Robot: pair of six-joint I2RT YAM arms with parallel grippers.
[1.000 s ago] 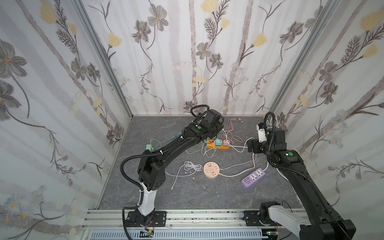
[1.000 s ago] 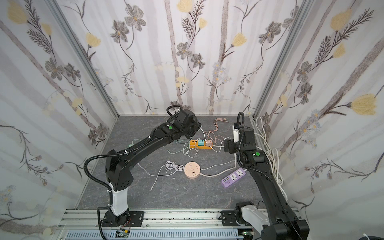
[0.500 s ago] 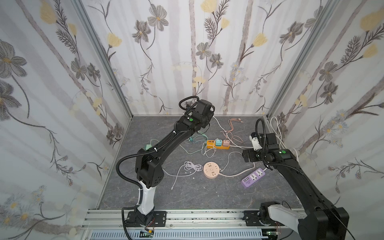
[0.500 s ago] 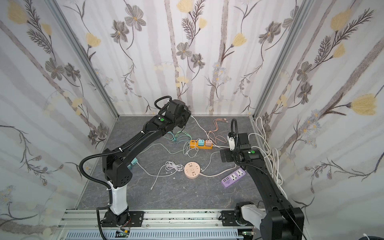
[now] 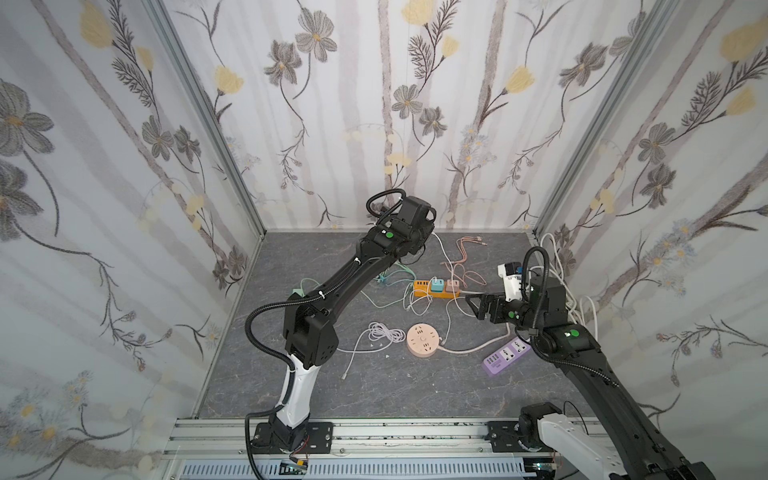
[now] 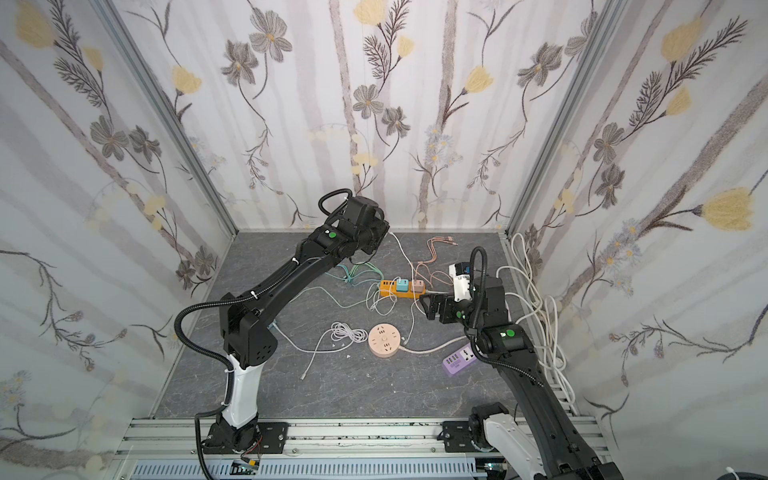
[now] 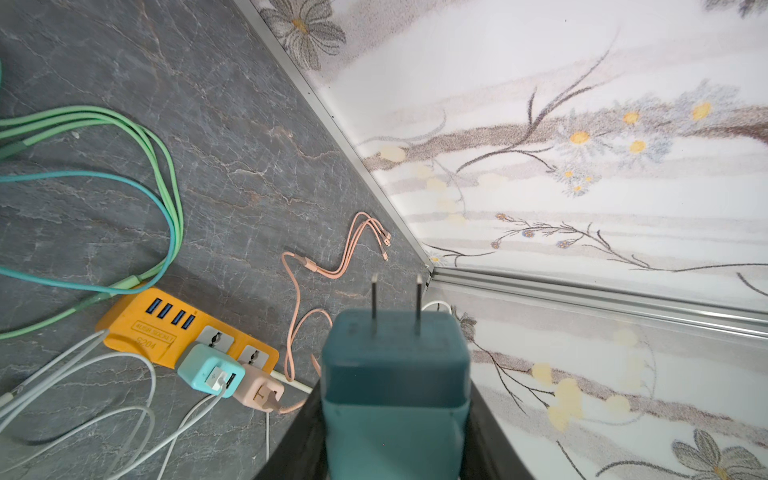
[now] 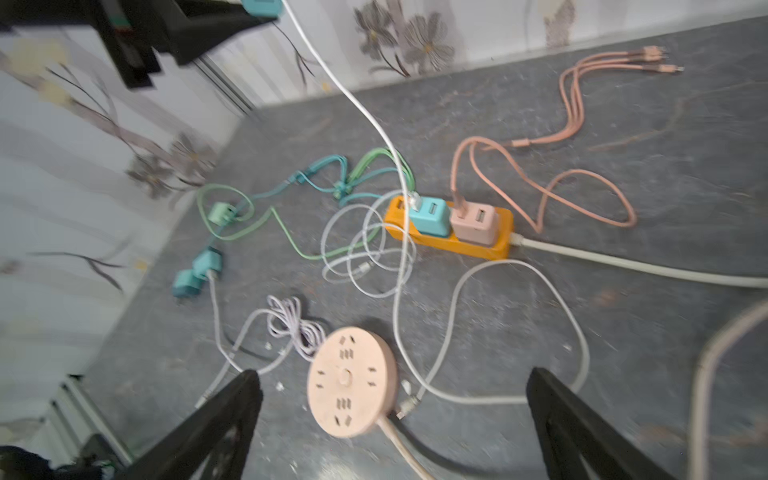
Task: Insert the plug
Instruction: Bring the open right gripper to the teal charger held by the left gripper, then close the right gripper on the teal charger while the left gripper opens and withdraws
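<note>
Left gripper (image 7: pixel 395 436) clamps a dark teal two-pronged plug (image 7: pixel 395 361) near an orange plastic power strip (image 7: pixel 137 328) holding a light teal charger (image 7: pixel 210 370) and pink charger (image 7: pixel 257 388); right gripper (image 8: pixel 392 374) gapes empty.

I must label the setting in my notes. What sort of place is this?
Probably a robot test booth: wallpapered panel walls, a left arm and right arm bolted to an aluminium rail, an orange power strip laid out.
</note>
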